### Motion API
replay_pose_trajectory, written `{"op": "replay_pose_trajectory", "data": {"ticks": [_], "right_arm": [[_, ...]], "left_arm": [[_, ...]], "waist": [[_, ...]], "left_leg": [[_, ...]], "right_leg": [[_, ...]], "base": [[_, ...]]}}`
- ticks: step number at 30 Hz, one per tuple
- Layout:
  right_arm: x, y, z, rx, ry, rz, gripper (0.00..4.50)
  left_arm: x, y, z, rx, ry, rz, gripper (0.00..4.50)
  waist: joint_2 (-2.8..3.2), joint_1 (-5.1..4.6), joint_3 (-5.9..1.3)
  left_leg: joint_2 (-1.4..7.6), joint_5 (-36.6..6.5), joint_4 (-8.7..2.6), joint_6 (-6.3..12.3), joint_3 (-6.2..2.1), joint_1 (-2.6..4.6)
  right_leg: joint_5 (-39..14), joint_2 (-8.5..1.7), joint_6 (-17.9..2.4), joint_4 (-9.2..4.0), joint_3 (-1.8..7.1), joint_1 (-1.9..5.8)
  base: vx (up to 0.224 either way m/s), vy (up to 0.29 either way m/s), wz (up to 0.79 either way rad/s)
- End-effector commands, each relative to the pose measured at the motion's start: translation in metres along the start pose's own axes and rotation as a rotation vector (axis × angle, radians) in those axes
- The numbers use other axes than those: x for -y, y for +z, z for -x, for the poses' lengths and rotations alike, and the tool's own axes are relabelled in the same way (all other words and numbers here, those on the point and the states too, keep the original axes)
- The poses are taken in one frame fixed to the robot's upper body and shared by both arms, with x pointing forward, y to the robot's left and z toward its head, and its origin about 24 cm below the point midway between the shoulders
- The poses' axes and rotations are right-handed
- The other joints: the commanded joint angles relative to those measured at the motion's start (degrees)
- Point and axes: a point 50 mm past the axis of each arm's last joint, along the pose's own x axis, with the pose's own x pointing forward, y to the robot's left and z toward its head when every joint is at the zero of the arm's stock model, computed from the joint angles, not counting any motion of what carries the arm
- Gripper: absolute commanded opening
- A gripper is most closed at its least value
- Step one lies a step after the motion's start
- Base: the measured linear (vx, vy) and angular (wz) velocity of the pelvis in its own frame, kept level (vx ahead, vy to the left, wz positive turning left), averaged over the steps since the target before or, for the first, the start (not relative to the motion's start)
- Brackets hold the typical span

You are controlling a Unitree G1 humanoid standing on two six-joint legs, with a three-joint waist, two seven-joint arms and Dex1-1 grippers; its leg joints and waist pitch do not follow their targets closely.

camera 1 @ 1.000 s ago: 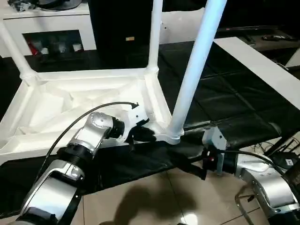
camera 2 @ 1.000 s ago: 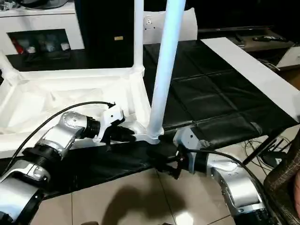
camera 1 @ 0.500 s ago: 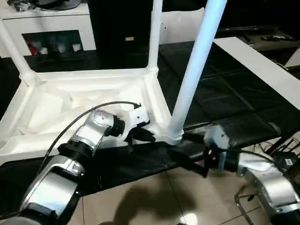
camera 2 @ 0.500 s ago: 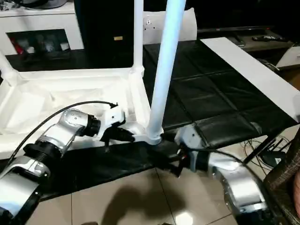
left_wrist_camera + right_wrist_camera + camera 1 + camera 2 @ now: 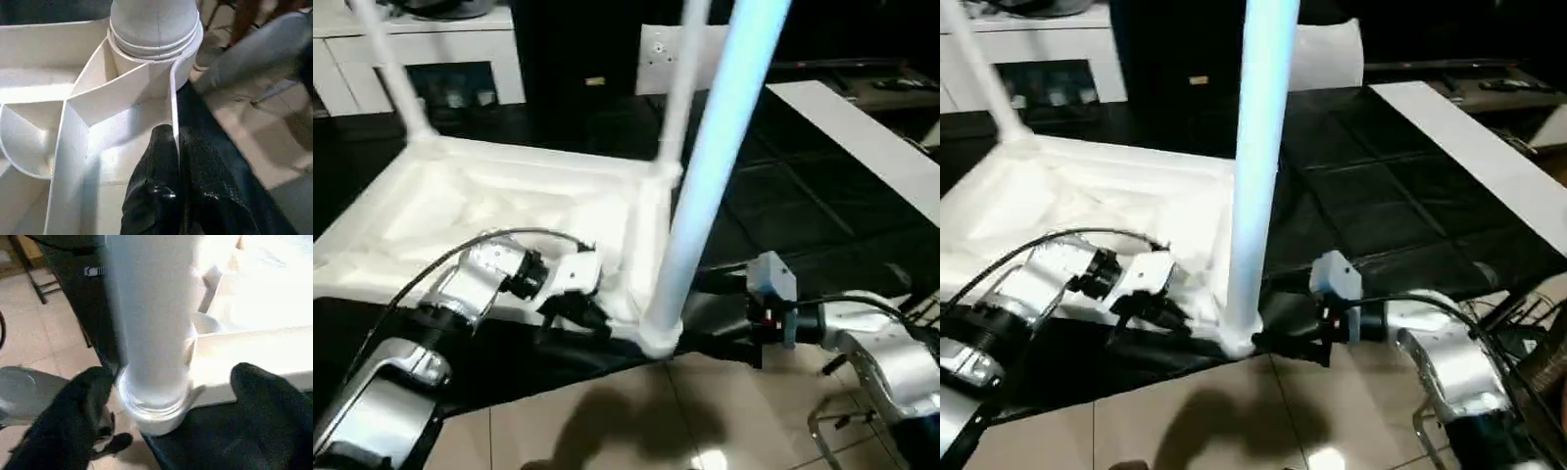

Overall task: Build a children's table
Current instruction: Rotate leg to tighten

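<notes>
— Three legs stand up from the top (image 5: 460, 201), which lies ribs-up on the dark mat (image 5: 803, 215). The near leg (image 5: 710, 166) sits in the corner socket (image 5: 658, 333) at the edge closest to the robot; two more rise at the far corners.

— And the grippers?

— Left gripper (image 5: 176, 147) is pinched on the top's thin rim wall, one finger on each side of it, just beside that socket. Right gripper (image 5: 171, 406) is spread wide, its fingers (image 5: 73, 416) flanking the foot of the near leg without closing on it.

— So what does the next move turn on?

— The leg's long axis runs straight up out of the socket, while the right gripper comes at it level from the robot's right side, so the fingers cross the axis squarely. That arm is the nearer one to the leg; the left is taken up steadying the top. I'd judge the leg needs gripping low and pressing or twisting home.

— Anything around it?

— A white cabinet (image 5: 421, 59) behind, and tiled floor (image 5: 607, 431) below the mat's edge. The fourth corner I can't make out.
</notes>
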Motion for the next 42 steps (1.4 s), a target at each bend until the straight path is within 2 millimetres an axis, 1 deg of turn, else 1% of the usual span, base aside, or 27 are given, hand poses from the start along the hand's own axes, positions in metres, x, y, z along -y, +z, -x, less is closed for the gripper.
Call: {"op": "replay_pose_trajectory", "data": {"ticks": [1,4,5,6,8,10,11,13,17,18,20,23,24,27,28,29,31,32,33,34,35,36,37,38,39,40,42], "right_arm": [[0.002,0.002,-0.006,0.002,0.046,0.011,3.9],[0.002,0.003,-0.01,0.007,0.069,0.007,3.75],[0.002,0.003,-0.019,0.006,0.137,-0.004,3.64],[0.002,0.003,-0.02,0.006,0.145,-0.005,3.43],[0.002,0.002,-0.022,0.005,0.171,-0.01,3.37],[0.003,0.002,-0.025,0.005,0.2,-0.014,3.23],[0.003,0.002,-0.027,0.002,0.215,-0.015,3.0],[0.004,0.002,-0.029,0.002,0.227,-0.014,2.96],[0.004,0.002,-0.034,0.002,0.273,-0.029,2.52],[0.003,0.002,-0.034,0.003,0.279,-0.033,2.52],[0.003,0.002,-0.035,0.005,0.286,-0.039,2.2],[0.003,0.001,-0.037,0.014,0.297,-0.052,2.05],[0.002,0.001,-0.038,0.025,0.301,-0.064,2.03],[-0.001,0.002,-0.039,0.058,0.294,-0.091,2.0],[-0.001,0.002,-0.039,0.075,0.26,-0.099,1.99],[-0.001,0.002,-0.039,0.086,0.235,-0.104,1.99],[0.0,-0.001,-0.041,0.108,0.101,-0.12,1.99],[0.0,-0.004,-0.043,0.111,0.016,-0.116,1.99],[0.0,-0.005,-0.043,0.112,-0.012,-0.119,1.98],[0.001,-0.006,-0.044,0.113,-0.042,-0.122,1.98],[0.001,-0.008,-0.045,0.111,-0.074,-0.131,1.97],[0.002,-0.01,-0.047,0.113,-0.119,-0.146,1.96],[0.003,-0.013,-0.052,0.124,-0.202,-0.182,1.96],[0.004,-0.015,-0.056,0.132,-0.269,-0.209,1.95],[0.005,-0.016,-0.061,0.134,-0.307,-0.23,1.95],[0.005,-0.016,-0.063,0.133,-0.324,-0.237,1.95],[0.007,-0.016,-0.069,0.131,-0.382,-0.253,1.95]], "left_arm": [[0.007,0.006,-0.015,-0.02,-0.123,-0.069,0.0],[0.008,0.007,-0.016,-0.019,-0.128,-0.078,0.0],[0.009,0.008,-0.016,-0.019,-0.136,-0.092,0.0],[0.009,0.009,-0.016,-0.019,-0.137,-0.093,0.0],[0.01,0.009,-0.017,-0.022,-0.139,-0.096,0.0],[0.01,0.008,-0.017,-0.024,-0.14,-0.098,0.0],[0.01,0.008,-0.017,-0.026,-0.14,-0.099,0.0],[0.01,0.008,-0.016,-0.027,-0.139,-0.1,0.0],[0.011,0.007,-0.016,-0.028,-0.137,-0.094,0.0],[0.011,0.007,-0.016,-0.028,-0.137,-0.092,0.0],[0.011,0.006,-0.016,-0.027,-0.136,-0.087,0.0],[0.012,0.005,-0.017,-0.017,-0.134,-0.067,0.0],[0.012,0.004,-0.016,-0.013,-0.127,-0.052,0.0],[0.01,0.002,-0.016,0.003,-0.091,-0.016,0.0],[0.008,0.001,-0.016,0.014,-0.058,0.01,0.0],[0.007,0.0,-0.016,0.021,-0.036,0.028,0.0],[0.0,-0.002,-0.015,0.033,0.076,0.094,0.0],[-0.005,-0.002,-0.016,0.049,0.157,0.148,0.0],[-0.006,-0.001,-0.016,0.063,0.173,0.162,0.0],[-0.007,-0.001,-0.017,0.081,0.188,0.177,0.0],[-0.008,0.0,-0.018,0.097,0.205,0.197,0.0],[-0.01,0.001,-0.019,0.111,0.233,0.217,0.0],[-0.013,0.001,-0.024,0.128,0.292,0.256,0.0],[-0.016,0.002,-0.028,0.14,0.337,0.289,0.0],[-0.019,0.004,-0.032,0.15,0.372,0.31,0.0],[-0.021,0.004,-0.033,0.152,0.387,0.319,0.0],[-0.025,0.007,-0.037,0.159,0.436,0.341,0.0]], "waist": [[-0.23,-0.31,-3.09],[-0.21,0.03,-3.17],[-0.48,-0.02,-3.23],[-0.25,-0.18,-3.22],[-0.19,0.01,-3.3],[-0.23,0.04,-3.26],[-0.11,0.09,-3.24],[-0.16,0.1,-3.28],[-0.24,0.16,-3.32],[-0.24,0.14,-3.34],[-0.22,0.18,-3.37],[-0.15,0.16,-3.33],[0.02,0.14,-3.33],[-0.01,0.08,-3.38],[0.2,0.12,-3.36],[0.1,0.14,-3.32],[0.24,0.1,-3.17],[0.37,-0.03,-3.08],[0.16,-0.14,-2.94],[0.1,-0.32,-2.95],[0.37,-0.38,-2.85],[0.23,-0.62,-2.84],[0.21,-0.82,-2.77],[0.29,-1.2,-2.75],[0.12,-1.65,-2.8],[0.14,-1.8,-2.86],[0.08,-2.08,-2.87]], "left_leg": [[1.28,-8.89,-3.41,3.31,0.82,-0.55],[1.33,-8.58,-3.37,3.25,0.79,-0.67],[1.3,-8.24,-3.34,3.09,0.75,-0.77],[1.28,-8.29,-3.37,3.09,0.75,-0.84],[1.37,-7.73,-3.28,3.12,0.79,-0.66],[1.3,-7.54,-3.29,3.17,0.82,-0.74],[1.33,-7.85,-3.31,3.02,0.82,-0.66],[1.29,-7.97,-3.28,2.94,0.85,-0.67],[1.27,-7.66,-3.26,2.92,0.8,-0.83],[1.28,-7.46,-3.22,2.97,0.82,-0.79],[1.28,-7.21,-3.22,2.97,0.82,-0.76],[1.24,-7.47,-3.25,2.75,0.82,-0.78],[1.22,-7.67,-3.25,2.64,0.82,-0.74],[1.2,-7.7,-3.23,2.56,0.83,-0.74],[1.22,-7.76,-3.25,2.53,0.78,-0.72],[1.25,-8.0,-3.26,2.45,0.84,-0.6],[1.23,-8.67,-3.4,1.9,0.78,-0.6],[1.11,-9.89,-3.56,1.11,0.68,-0.62],[0.94,-11.32,-3.67,0.64,0.61,-0.53],[0.91,-11.7,-3.72,0.39,0.57,-0.57],[0.78,-12.78,-3.77,0.37,0.48,-0.53],[0.78,-12.96,-3.81,0.32,0.45,-0.68],[0.78,-13.87,-3.8,0.36,0.4,-0.55],[0.75,-13.95,-3.84,0.17,0.35,-0.68],[0.67,-14.01,-3.87,0.07,0.21,-0.87],[0.65,-13.78,-3.88,0.04,0.14,-0.99],[0.5,-13.84,-3.72,0.7,0.26,-0.77]], "right_leg": [[-13.47,-2.93,-10.94,-4.14,3.02,3.39],[-12.99,-2.99,-10.78,-3.87,3.02,3.54],[-12.58,-2.97,-10.83,-3.76,2.95,3.61],[-12.79,-2.97,-10.97,-3.81,2.92,3.59],[-11.65,-2.95,-11.19,-3.63,3.01,3.54],[-11.48,-2.9,-11.28,-3.63,2.98,3.54],[-11.92,-2.97,-11.25,-3.7,2.99,3.5],[-11.93,-2.89,-11.28,-3.65,2.98,3.5],[-12.17,-2.94,-11.06,-3.58,2.97,3.64],[-11.76,-2.88,-11.08,-3.54,2.97,3.6],[-11.4,-2.89,-11.13,-3.5,2.99,3.61],[-11.61,-2.84,-11.15,-3.57,2.96,3.62],[-11.77,-2.84,-11.15,-3.59,2.98,3.61],[-11.47,-2.79,-11.21,-3.59,2.98,3.66],[-11.45,-2.82,-11.33,-3.58,2.98,3.63],[-11.54,-2.8,-11.32,-3.7,2.98,3.53],[-12.6,-2.83,-10.8,-3.82,3.07,3.5],[-15.17,-2.88,-10.01,-4.04,2.98,3.52],[-19.34,-2.9,-8.47,-4.63,2.81,3.42],[-20.81,-2.86,-7.86,-4.7,2.81,3.45],[-24.04,-2.93,-6.77,-5.19,2.7,3.3],[-24.88,-2.93,-6.25,-5.28,2.71,3.38],[-26.45,-2.93,-5.66,-5.59,2.64,3.09],[-26.42,-2.86,-5.53,-5.59,2.62,3.08],[-26.8,-2.87,-5.31,-5.59,2.52,3.19],[-26.75,-2.82,-5.14,-5.52,2.48,3.27],[-26.86,-2.75,-4.88,-5.8,2.52,2.99]], "base": [[0.0,0.0,0.0],[0.0,0.0,0.0],[0.0,0.0,0.0],[0.0,0.0,0.0],[0.0,0.0,0.0],[0.0,0.0,0.0],[0.0,0.0,0.0],[0.0,0.0,0.0],[0.0,0.0,0.0],[0.0,0.0,0.0],[0.0,0.0,0.0],[0.0,0.0,0.0],[0.0,0.0,0.0],[0.0,0.0,0.0],[0.0,0.0,0.0],[0.0,0.0,0.0],[0.0,0.0,0.0],[0.0,0.0,0.0],[0.0,0.0,0.0],[0.0,0.0,0.0],[0.0,0.0,0.0],[0.0,0.0,0.0],[0.0,0.0,0.0],[0.0,0.0,0.0],[0.0,0.0,0.0],[0.0,0.0,0.0],[0.0,0.0,0.0]]}}
